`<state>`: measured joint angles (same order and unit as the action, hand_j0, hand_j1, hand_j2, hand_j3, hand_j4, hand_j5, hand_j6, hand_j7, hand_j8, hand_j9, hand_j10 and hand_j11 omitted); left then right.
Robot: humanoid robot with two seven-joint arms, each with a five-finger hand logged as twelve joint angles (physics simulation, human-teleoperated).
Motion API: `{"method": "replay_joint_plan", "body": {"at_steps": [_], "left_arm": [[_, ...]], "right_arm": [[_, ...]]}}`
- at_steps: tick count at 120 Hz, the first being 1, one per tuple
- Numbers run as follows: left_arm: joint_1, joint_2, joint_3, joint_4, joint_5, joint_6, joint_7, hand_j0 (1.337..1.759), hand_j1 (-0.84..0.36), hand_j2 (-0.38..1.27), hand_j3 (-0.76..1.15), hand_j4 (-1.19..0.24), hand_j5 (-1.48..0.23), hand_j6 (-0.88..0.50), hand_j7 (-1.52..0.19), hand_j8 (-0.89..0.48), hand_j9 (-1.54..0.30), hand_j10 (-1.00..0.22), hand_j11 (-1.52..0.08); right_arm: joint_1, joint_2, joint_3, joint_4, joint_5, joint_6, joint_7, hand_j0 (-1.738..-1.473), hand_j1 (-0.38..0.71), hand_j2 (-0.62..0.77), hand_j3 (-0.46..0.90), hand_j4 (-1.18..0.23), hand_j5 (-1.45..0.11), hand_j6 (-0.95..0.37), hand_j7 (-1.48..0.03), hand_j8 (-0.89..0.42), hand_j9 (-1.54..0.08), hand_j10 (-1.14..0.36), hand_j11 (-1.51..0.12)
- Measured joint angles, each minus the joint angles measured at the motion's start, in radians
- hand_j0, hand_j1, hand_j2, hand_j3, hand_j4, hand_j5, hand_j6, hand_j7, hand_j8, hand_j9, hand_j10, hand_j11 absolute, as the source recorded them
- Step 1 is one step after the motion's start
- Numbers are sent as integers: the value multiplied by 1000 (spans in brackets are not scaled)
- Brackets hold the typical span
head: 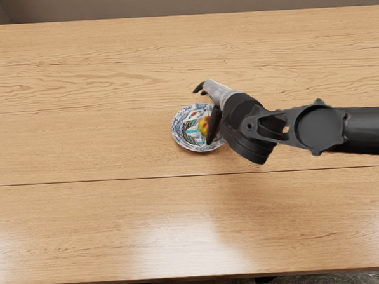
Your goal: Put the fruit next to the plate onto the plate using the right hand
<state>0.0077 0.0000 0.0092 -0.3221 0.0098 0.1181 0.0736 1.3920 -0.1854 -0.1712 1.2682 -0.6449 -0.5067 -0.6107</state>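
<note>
A small patterned plate (pixel 186 128) with a blue, white and green design lies near the middle of the wooden table. My right hand (pixel 211 118) reaches in from the right edge and hovers over the plate's right half. Its fingers are curled around a small red and yellow fruit (pixel 204 126), which shows just above the plate's surface. Whether the fruit touches the plate cannot be told. The hand covers the plate's right rim. The left arm does not show.
The wooden table (pixel 117 209) stretches wide on all sides of the plate. The dark forearm (pixel 322 130) lies across the right side at plate height. A seam between boards runs across the table below the plate.
</note>
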Motion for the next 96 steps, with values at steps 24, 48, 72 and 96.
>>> {"method": "replay_joint_plan", "body": {"at_steps": [24, 48, 72, 96], "left_arm": [[0, 0, 0, 0, 0, 0, 0, 1658, 349, 0, 0, 0, 0, 0, 0, 0, 0, 0, 0], [0, 0, 0, 0, 0, 0, 0, 1658, 349, 0, 0, 0, 0, 0, 0, 0, 0, 0, 0], [0, 0, 0, 0, 0, 0, 0, 1658, 349, 0, 0, 0, 0, 0, 0, 0, 0, 0, 0], [2, 0, 0, 0, 1, 1, 0, 1658, 349, 0, 0, 0, 0, 0, 0, 0, 0, 0, 0]], "right_arm": [[-54, -267, 255, 186, 80, 400, 0, -1658, -259, 58, 0, -105, -145, -73, -139, -71, -145, -105, -146], [-114, -539, 366, 202, 233, 957, 0, -1658, -299, 20, 0, -54, -72, -43, -70, -42, -72, -54, -73], [-123, -687, 401, 119, 326, 1094, 0, -1658, -315, 5, 0, -36, -45, -32, -44, -31, -45, -35, -45], [-108, -714, 444, 68, 413, 1115, 0, -1658, -321, -1, 0, -28, -34, -27, -34, -27, -34, -28, -34]]}}
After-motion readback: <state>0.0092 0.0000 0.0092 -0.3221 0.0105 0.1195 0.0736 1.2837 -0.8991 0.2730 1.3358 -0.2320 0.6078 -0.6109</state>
